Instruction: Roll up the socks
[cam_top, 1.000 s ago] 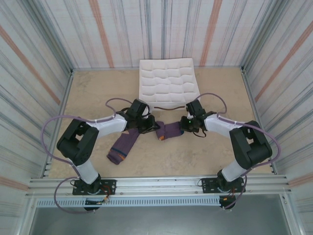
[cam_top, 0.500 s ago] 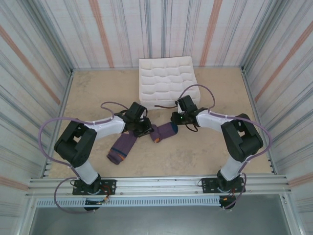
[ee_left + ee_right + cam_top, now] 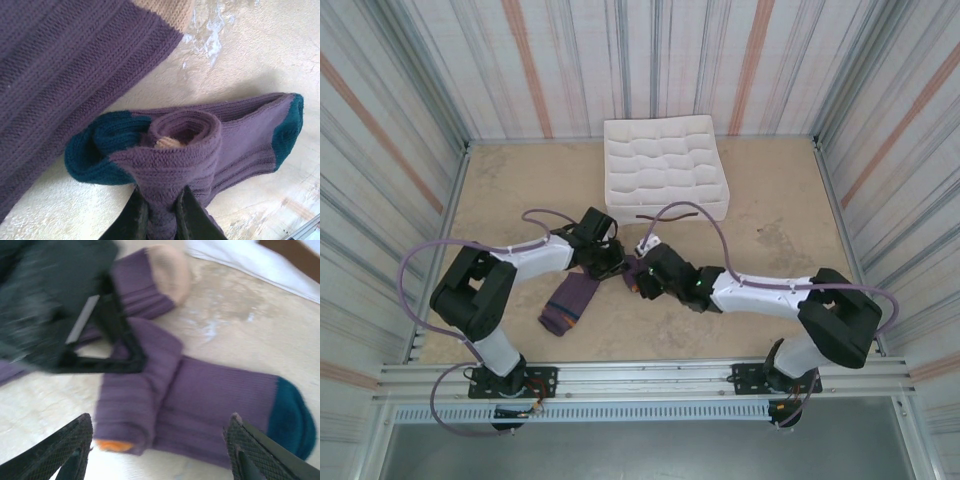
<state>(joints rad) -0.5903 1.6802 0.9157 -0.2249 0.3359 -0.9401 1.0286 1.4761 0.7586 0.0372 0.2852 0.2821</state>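
Left gripper [image 3: 160, 212] is pinched tight on the rolled-up end of a purple ribbed fabric sock with teal heel and toe patches [image 3: 235, 135]. The coil sits right above its two dark fingers [image 3: 137, 222], with a bit of orange peeking out of the middle. The unrolled part runs off to the right of those fingers and ends in a teal edge, flat on the sandy beige tabletop [image 3: 240, 50]. Up and left of the fingers lies the other purple ribbed sock with a pale orange end [image 3: 65, 65], spread flat. Its long edge is close to the roll, but I can't tell if they touch.

Right gripper [image 3: 160, 422] is spread wide, gripping nothing. The half-rolled sock lies just ahead, between its two mesh-textured fingers [image 3: 70, 445], with the roll toward the left one and the teal tip toward the right one.

From the top view the two grippers sit nose to nose mid-table. The white fabric box with grid compartments [image 3: 665, 170] is beyond both sets of fingertips, well apart from them. There's plenty of bare table beyond the right arm, toward the back right, and along the near edge
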